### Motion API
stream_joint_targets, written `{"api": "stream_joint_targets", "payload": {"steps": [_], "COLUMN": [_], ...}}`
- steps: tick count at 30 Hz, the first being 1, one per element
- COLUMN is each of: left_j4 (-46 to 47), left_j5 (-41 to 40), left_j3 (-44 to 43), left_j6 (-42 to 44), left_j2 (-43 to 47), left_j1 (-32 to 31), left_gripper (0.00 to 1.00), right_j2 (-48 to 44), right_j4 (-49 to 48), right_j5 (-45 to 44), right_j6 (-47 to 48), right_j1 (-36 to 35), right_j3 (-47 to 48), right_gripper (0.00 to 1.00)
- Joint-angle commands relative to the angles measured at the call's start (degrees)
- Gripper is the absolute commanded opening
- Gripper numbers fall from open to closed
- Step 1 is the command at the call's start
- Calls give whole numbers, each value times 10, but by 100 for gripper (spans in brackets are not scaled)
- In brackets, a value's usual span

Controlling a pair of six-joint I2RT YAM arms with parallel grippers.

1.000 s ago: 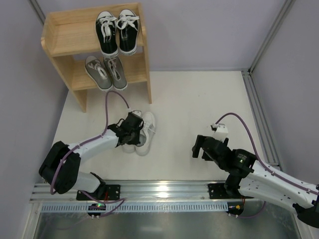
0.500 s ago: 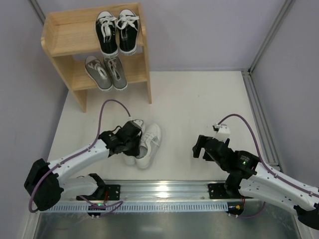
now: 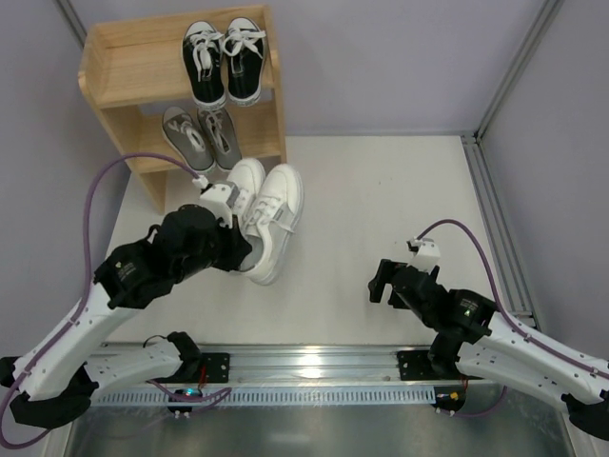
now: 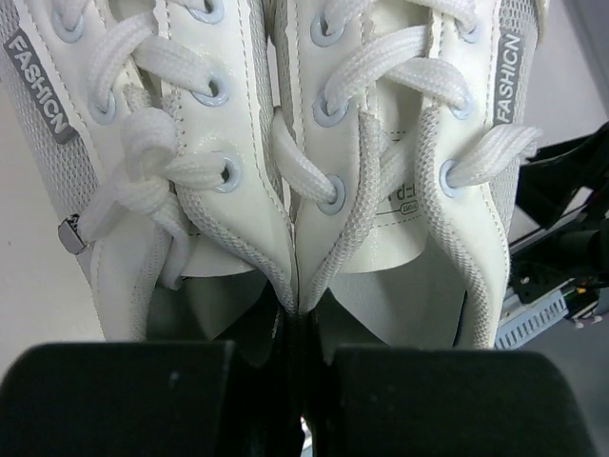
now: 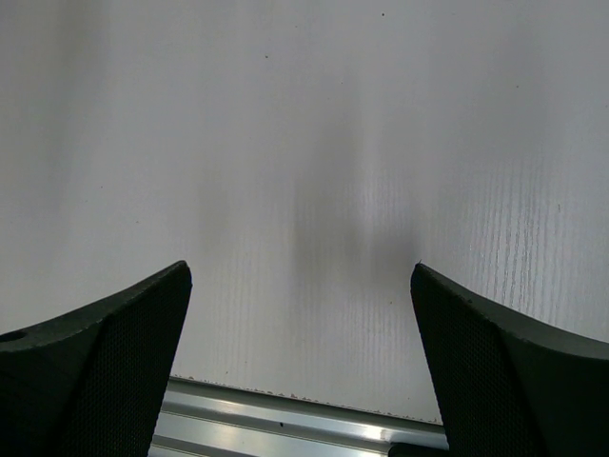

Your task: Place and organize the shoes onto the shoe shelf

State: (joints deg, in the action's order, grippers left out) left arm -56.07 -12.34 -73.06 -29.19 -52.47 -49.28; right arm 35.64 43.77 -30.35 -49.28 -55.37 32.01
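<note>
1. White sneakers [image 3: 271, 205] are held in the air side by side as a pair just in front of the shelf [image 3: 119, 81], with their toes pointing at its lower tier.
2. The left gripper [image 3: 240, 249] grasps this pair at the heel end.
3. In the left wrist view, the 2 inner collar edges are pressed together between the black fingers [image 4: 114, 400], so 1 grip holds both shoes.
4. Laces on both shoes are tied, and each outer side carries a grey tab reading FASHION.
5. The soles do not touch the table [image 3: 381, 190].
6. Black sneakers [image 3: 224, 62] stand on the right half of the top tier, with their white toe caps toward the front edge.
7. Grey sneakers [image 3: 202, 138] stand around the middle of the lower tier, below the black pair.
8. The right gripper [image 3: 381, 283] hangs over the table, well apart from every shoe.
9. In the right wrist view its fingers [image 5: 95, 371] are spread wide, with only bare table between them.
</note>
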Motion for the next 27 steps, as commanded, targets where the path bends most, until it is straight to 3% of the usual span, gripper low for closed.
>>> {"api": "stream_joint_targets", "payload": {"steps": [1,10,15,27], "left_j4": [25,40,21,80], "left_j5": [-14,3,-15,-308], "left_j3": [-103,-276,-415,-654], "left_j6": [55,141,183,444], "left_j2": [-1,-19,-71,-201], "left_j1": [-2,-3,-2,-3], "left_gripper": [0,0,0,0], "right_j2": [4,6,11,7], "right_j4": [-18,-9,-10,-29], "right_j5": [-9,-17,-16,-12], "right_j6": [1,5,8,53], "right_j1": [-1,-1,-1,-1], "right_j3": [10,24,26,42], "right_gripper": [97,97,97,97]}}
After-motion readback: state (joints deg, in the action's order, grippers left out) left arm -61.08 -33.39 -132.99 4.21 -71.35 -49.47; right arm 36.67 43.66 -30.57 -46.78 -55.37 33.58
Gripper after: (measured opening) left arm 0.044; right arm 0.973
